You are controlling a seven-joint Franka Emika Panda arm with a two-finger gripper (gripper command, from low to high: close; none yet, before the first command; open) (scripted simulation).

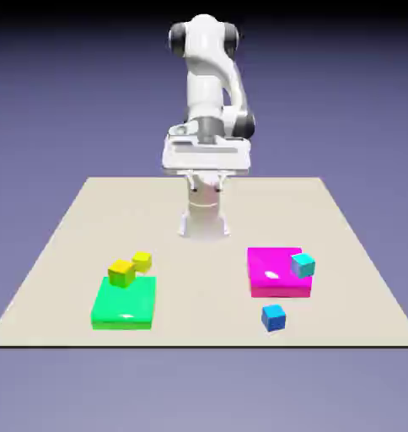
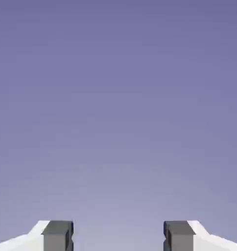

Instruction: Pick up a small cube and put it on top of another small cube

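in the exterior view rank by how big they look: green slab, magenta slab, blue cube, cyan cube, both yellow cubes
1. green slab and magenta slab: look about alike, no ranking
2. blue cube, cyan cube, larger yellow cube: too close to order
3. smaller yellow cube: smallest, though farther back

Backdrop: we see a plain blue-violet backdrop behind and around everything, nearly black along the top edge and paler lower down.
Desk: we see a flat beige desk with a bare matte top, narrowing toward the far side.
Near edge: the desk's near edge runs straight across, with backdrop below it.
Light: even and soft, with no visible shadows on the desk.
Hand view: only the two gripper fingertips and blue-violet backdrop, lightest near the bottom.
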